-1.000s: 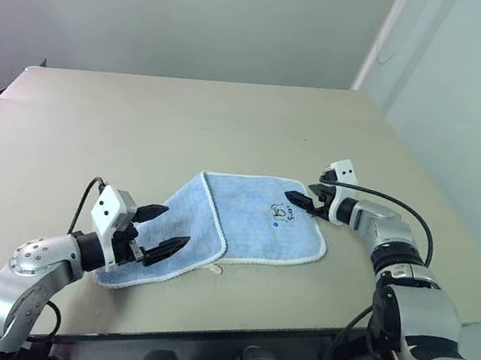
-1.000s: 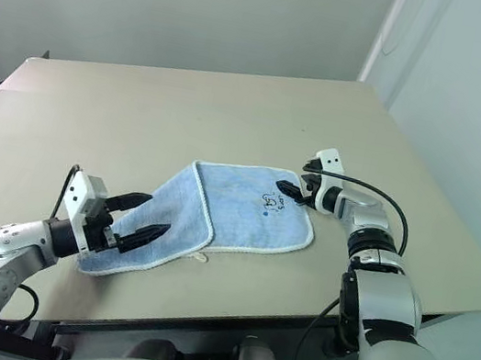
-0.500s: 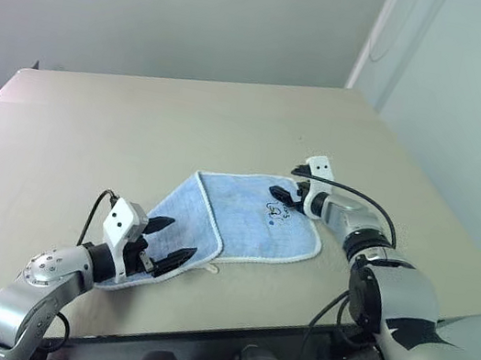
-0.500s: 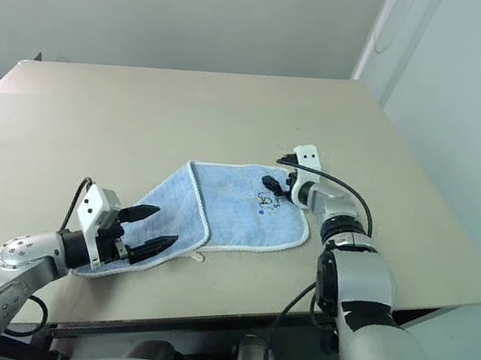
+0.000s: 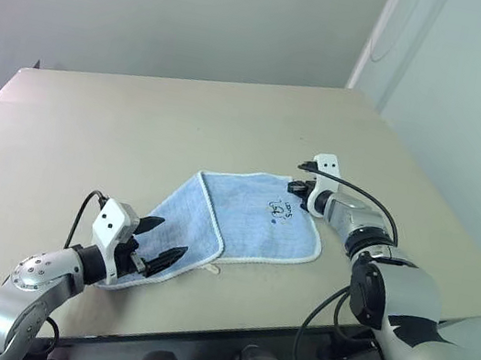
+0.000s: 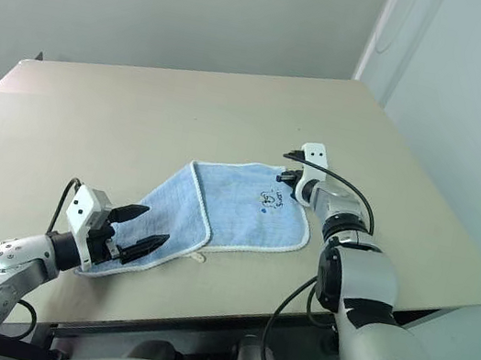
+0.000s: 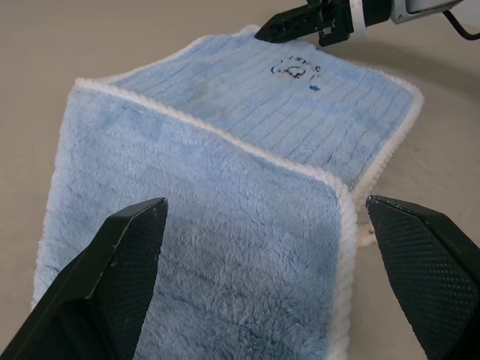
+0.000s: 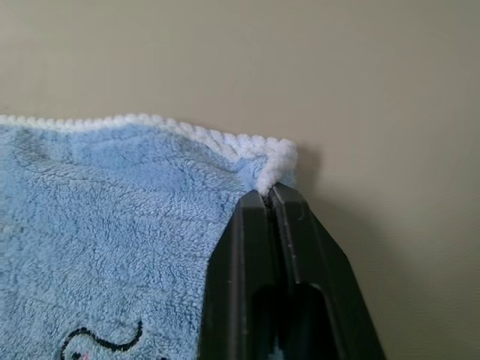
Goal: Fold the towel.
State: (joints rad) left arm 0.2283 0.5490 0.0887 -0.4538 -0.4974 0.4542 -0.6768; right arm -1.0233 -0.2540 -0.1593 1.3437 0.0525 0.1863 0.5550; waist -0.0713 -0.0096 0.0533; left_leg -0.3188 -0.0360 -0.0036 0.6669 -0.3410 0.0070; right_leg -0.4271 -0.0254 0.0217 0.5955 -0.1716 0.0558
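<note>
Table: towel logo unreadable.

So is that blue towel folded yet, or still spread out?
Partly folded: the towel's left part lies doubled over itself; the logo side lies flat.

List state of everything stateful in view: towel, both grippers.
towel: lying on the table, partly folded, left part doubled over, far right corner pinched.
right gripper: jaws shut on the towel's far right corner.
left gripper: jaws open, empty, over the towel's folded left end.
</note>
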